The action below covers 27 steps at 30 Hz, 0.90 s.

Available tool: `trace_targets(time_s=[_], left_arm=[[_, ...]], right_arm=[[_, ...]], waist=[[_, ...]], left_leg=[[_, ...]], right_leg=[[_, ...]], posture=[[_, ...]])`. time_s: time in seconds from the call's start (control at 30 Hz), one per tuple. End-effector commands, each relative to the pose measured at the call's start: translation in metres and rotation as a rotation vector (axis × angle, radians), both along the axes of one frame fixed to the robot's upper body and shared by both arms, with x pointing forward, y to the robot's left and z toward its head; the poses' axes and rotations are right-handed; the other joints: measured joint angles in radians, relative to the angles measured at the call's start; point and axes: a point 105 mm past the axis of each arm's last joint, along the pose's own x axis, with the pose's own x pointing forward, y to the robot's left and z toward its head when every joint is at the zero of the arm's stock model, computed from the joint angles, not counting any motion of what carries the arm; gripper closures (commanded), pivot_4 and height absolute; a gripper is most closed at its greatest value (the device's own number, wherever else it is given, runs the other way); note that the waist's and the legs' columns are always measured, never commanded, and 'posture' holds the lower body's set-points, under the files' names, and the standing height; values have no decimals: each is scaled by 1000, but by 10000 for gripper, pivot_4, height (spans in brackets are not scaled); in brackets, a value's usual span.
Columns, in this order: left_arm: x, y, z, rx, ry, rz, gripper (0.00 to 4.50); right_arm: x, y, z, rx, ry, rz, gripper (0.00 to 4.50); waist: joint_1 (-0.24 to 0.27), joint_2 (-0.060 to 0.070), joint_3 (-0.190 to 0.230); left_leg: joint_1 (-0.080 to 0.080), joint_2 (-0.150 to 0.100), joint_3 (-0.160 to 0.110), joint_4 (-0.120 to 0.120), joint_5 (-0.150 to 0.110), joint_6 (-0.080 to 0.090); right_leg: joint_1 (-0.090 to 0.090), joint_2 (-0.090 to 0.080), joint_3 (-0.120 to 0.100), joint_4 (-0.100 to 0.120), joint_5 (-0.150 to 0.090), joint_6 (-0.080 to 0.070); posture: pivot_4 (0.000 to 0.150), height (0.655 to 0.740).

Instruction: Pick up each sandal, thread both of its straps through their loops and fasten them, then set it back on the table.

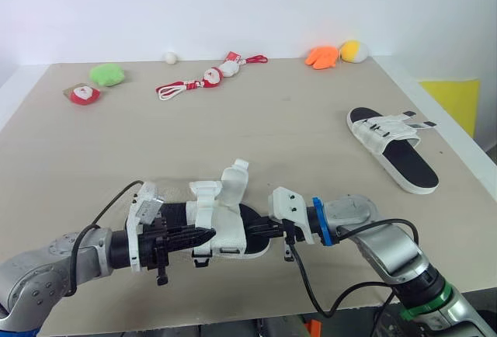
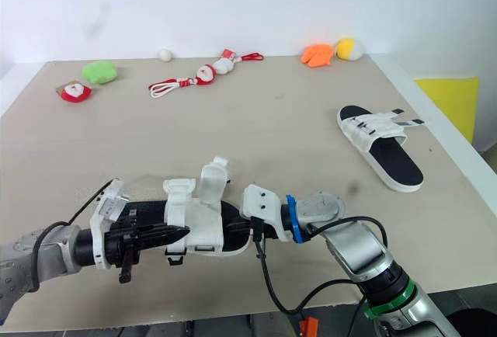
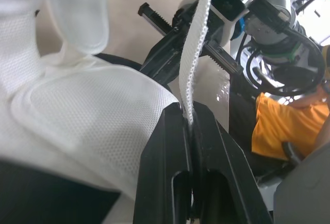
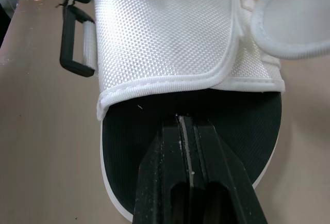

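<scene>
— Beige table (image 1: 295, 143) is running back to a white wall, with toys (image 1: 206, 79) lying along its far edge. Where is the sandal (image 1: 225, 224) sitting?

— It is lying on the table between the two sets of fingers, near the front edge.

— What is the left gripper (image 3: 188, 111) doing?

— Its fingers are clenching on a strap (image 3: 198, 38), right at their tips, and the white webbing is rising straight out from between them. I am reading that as a pinch for steering the strap's end.

— And the right gripper (image 4: 185, 123)?

— Its shut fingers are pressing on top of the sole (image 4: 154, 131) at one end, with the white upper lying just beyond their tips. That is bracing the shoe, I am guessing, so that a pull on the strap is not dragging it along.

— Where is a loop (image 4: 77, 43) lying?

— Beyond the right fingertips and off to one side, at the upper's edge. I am not seeing the held strap passing through it, so threading is looking like the step in hand.

— And the other sandal (image 1: 392, 147)?

— It is resting well apart from both sets of fingers, out past the right arm.
</scene>
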Motion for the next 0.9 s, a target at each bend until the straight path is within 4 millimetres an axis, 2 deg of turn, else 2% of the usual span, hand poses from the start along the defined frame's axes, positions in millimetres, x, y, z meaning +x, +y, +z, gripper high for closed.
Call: trace_targets(time_s=[0.03, 0.47, 0.57, 0.73, 0.77, 0.87, 0.9], left_arm=[[1, 7, 12, -59, -25, 33, 44761], [-19, 8, -14, 123, -13, -66, 44761], [-23, 8, -16, 148, -18, -87, 36827], [-23, 8, -4, 121, -45, -99, 17538], [-22, 9, -3, 116, -47, -95, 12419], [-13, 12, 6, 76, -55, -65, 1645], [-10, 12, 9, 59, -58, -53, 227]], right_arm=[[-2, -7, -22, -68, 77, -31, 45000], [-1, -6, -21, -66, 75, -28, 45000], [-1, -6, -21, -64, 76, -27, 45000], [-2, -5, -21, -63, 79, -24, 45000], [-2, -5, -22, -63, 79, -23, 45000], [-2, -4, -22, -62, 79, -23, 45000], [-2, -4, -22, -62, 79, -23, 45000]], waist=[[0, 0, 0], [0, 1, 0], [1, 3, 0], [3, 4, -1], [4, 4, -1], [4, 4, -1], [4, 4, -1]], left_leg=[[0, 0, 0, 0, 0, 0], [0, 1, 0, 0, -1, -1], [0, 1, 0, 0, -2, 0], [0, 1, 0, 2, -2, 0], [0, 1, 0, 3, -2, 0], [0, 1, 0, 4, -2, 0], [0, 1, 0, 4, -2, 0]], right_leg=[[0, 0, 0, 0, 0, 0], [0, 1, 0, 0, -1, -1], [0, 1, 0, 0, -2, -1], [0, 0, 0, 0, -2, -1], [1, 0, 0, 0, -1, -1], [1, 0, 0, 0, -1, -1], [1, 0, 0, 0, -1, -1]], posture=[[1500, 7400], [1500, 7400], [1500, 7400], [1500, 7400], [1500, 7400], [1500, 7400], [1500, 7400]])
